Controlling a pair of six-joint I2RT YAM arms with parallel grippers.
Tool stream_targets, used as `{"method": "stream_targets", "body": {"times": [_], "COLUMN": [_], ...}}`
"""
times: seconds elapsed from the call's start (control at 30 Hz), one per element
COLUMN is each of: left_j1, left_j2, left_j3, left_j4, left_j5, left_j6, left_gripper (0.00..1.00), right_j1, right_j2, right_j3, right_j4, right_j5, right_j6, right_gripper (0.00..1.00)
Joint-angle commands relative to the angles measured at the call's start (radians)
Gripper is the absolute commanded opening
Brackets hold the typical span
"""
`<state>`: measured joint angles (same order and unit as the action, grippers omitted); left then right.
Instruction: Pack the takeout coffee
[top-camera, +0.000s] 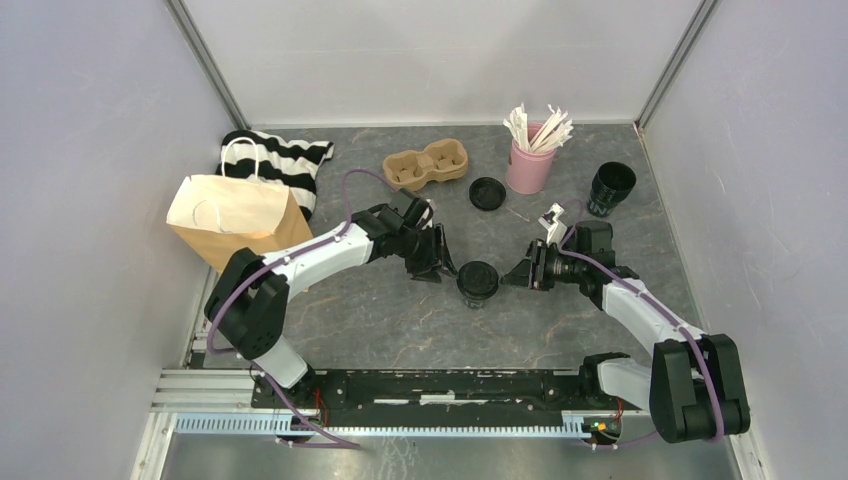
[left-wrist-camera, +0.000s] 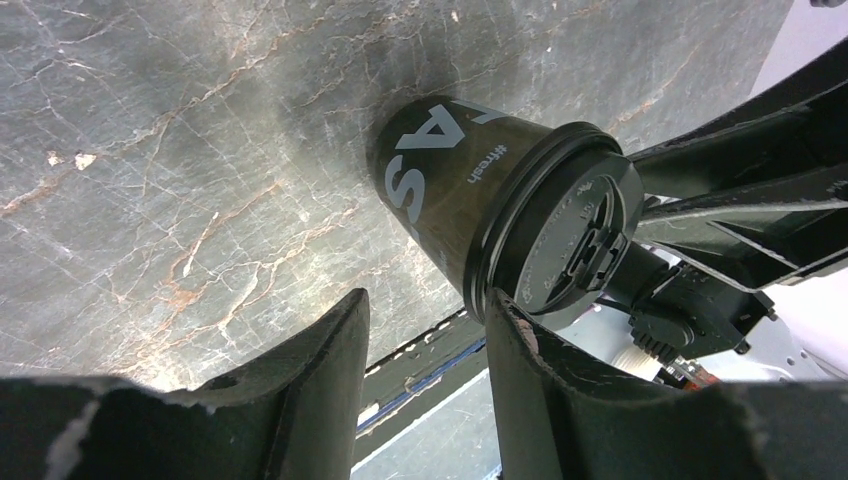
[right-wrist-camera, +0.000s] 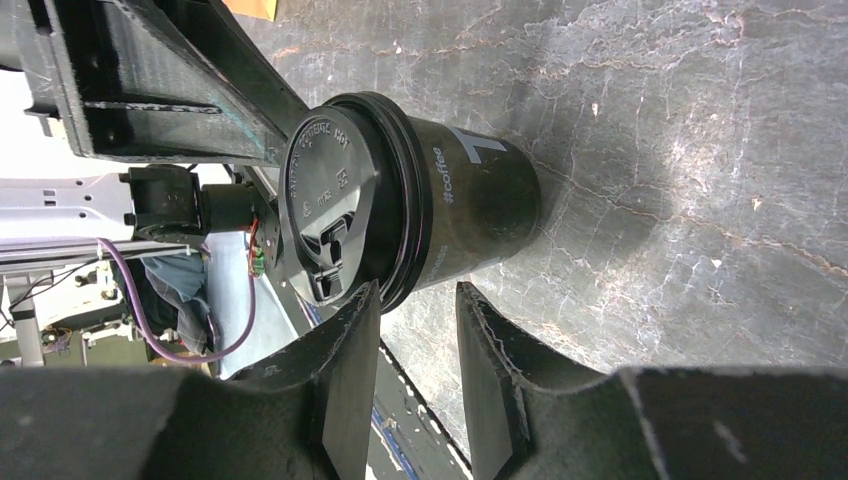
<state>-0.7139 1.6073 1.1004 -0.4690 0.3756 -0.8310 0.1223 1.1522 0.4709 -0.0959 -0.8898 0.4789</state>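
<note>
Nearest to us, both arms reach in from their bases toward the middle of the table (top-camera: 400, 330). Between them stands the lidded cup (top-camera: 478, 282), upright on the bare surface with its black lid pressed on. Neither gripper holds it.

The left gripper (top-camera: 438, 265) sits just left of this cup. In its wrist view its jaws (left-wrist-camera: 428, 305) stand apart with nothing between them. The lidded cup (left-wrist-camera: 450, 190) lies just past the fingertips, and one tip looks close to the lid's rim, though we cannot tell whether it touches.

The right gripper (top-camera: 522, 272) sits just right of the cup, facing the other one. Its jaws (right-wrist-camera: 418, 295) are also parted and empty, with a narrower gap. The lidded cup (right-wrist-camera: 470, 200) is just beyond them, its pale lettering showing on the side.

Farther back, a loose lid (top-camera: 487, 192) lies flat on the table. Just to its right is the pink cup (top-camera: 528, 168), full of white sticks (top-camera: 538, 127). The open cup (top-camera: 611, 188) stands uncovered near the right wall, well apart from the lidded one. Left of the loose lid rests the brown two-hole tray (top-camera: 426, 165), with both holes vacant.

At the far left is a brown paper bag (top-camera: 235, 215) with white handles. A black-and-white striped cloth (top-camera: 285, 160) shows behind it.
</note>
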Motion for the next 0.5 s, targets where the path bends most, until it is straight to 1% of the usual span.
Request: {"method": "stream_targets", "body": {"times": [0.0,0.47], "left_j1": [-0.002,-0.004], "left_j2": [0.013,0.026], "left_j3": [0.038,0.040], "left_j4": [0.005,-0.008], "left_j5": [0.011,0.009], "left_j6": [0.056,0.075], "left_gripper": [0.53,0.52], "right_j1": [-0.001,-0.002], "right_j2": [-0.024,0.001], "right_j3": [0.021,0.008], "right_j4": [0.065,0.089], "right_j5": [-0.003,-0.005], "right_j6": [0.021,0.038], "right_gripper": [0.40,0.39]}}
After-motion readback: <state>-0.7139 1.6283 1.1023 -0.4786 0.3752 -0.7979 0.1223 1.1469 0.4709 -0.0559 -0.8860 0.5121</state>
